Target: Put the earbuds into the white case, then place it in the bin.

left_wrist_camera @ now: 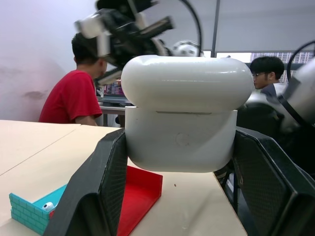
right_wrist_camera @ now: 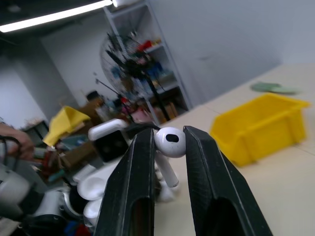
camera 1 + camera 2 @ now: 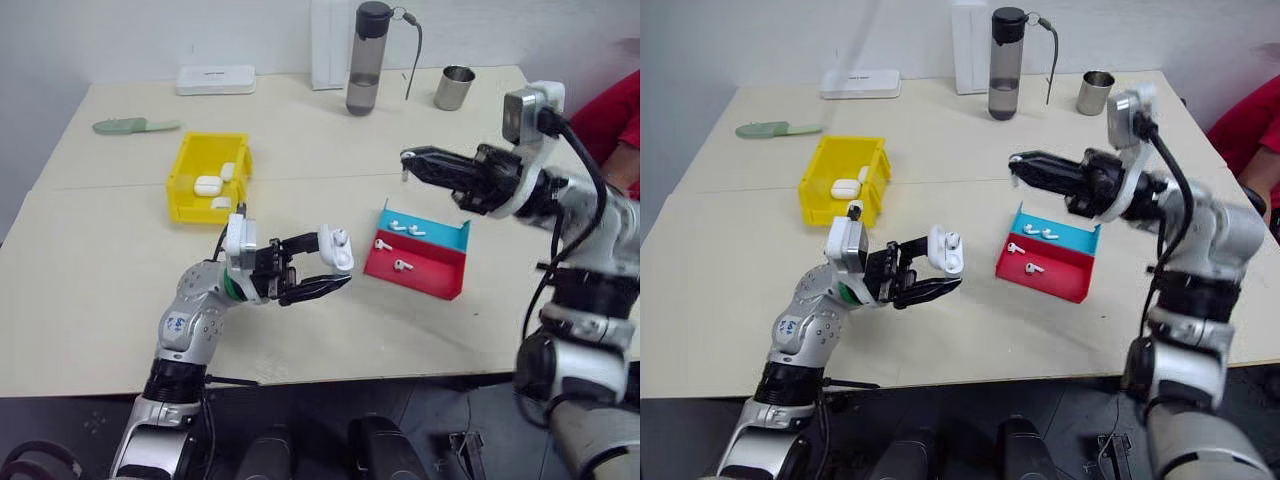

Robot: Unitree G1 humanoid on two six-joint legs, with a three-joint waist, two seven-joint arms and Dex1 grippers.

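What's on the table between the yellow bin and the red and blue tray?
Nothing: in the left eye view, bare table runs from the yellow bin to the red and blue tray. The left claw holds the white case raised nearby.

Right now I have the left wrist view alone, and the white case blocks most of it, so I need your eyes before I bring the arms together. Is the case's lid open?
Observer: Yes. In the head views the white case in the left gripper stands open, with one earbud already seated inside.
Operator: Does the right gripper carry anything?
Observer: The right gripper is shut on an earbud, pinched at its head with the stem hanging below.
Operator: Any loose earbuds on the table?
Observer: Four lie in the red and blue tray, between the two arms.
Operator: Is the bin free?
Observer: The yellow bin already holds three closed cases.
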